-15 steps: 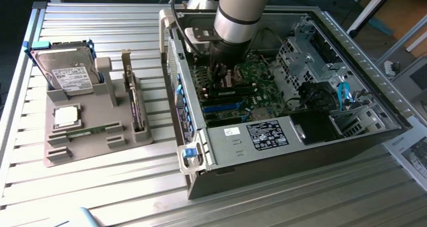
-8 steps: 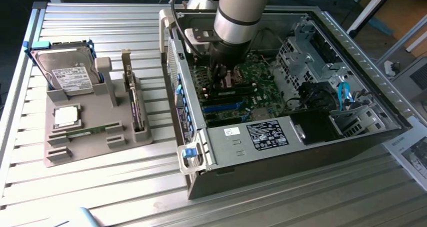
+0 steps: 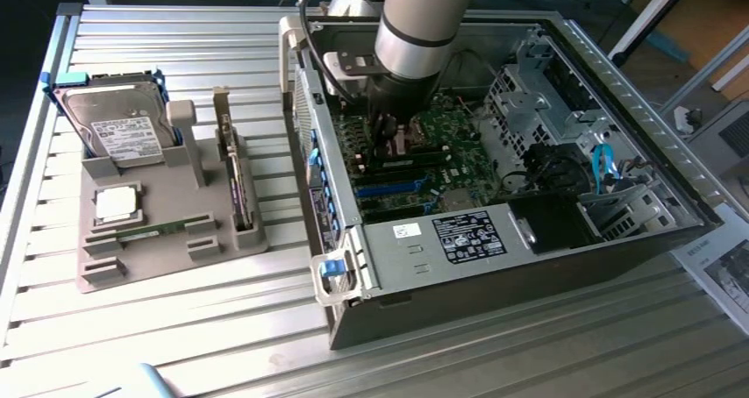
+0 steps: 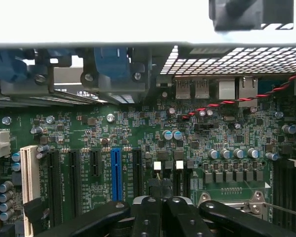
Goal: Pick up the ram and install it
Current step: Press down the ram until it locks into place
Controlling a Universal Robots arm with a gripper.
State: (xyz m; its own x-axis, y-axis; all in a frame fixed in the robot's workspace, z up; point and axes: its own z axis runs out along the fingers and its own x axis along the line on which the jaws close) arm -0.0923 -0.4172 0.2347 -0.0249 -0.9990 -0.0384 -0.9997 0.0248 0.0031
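A slim green ram (image 3: pixel 150 232) lies flat in the grey holder (image 3: pixel 164 262) on the exterior view's left, far from the arm. My gripper (image 3: pixel 392 142) is down inside the open computer case (image 3: pixel 468 240), just above the green motherboard (image 3: pixel 439 152). In the wrist view the gripper (image 4: pixel 161 190) is shut, its black fingertips (image 4: pixel 154 190) pressed together, and I see nothing between them. They hang over the board between the expansion slots and the silver processor socket frame (image 4: pixel 237 200). Dark memory slots (image 4: pixel 286 192) with a white latch run beside that socket.
The holder also carries a hard drive (image 3: pixel 117 131), an upright dark card (image 3: pixel 240 188) and a square silver chip (image 3: pixel 117 203). Case walls, a drive cage (image 3: pixel 527 91) and blue cables (image 3: pixel 602 166) hem in the arm. A red-black wire (image 4: pixel 227 103) crosses the board.
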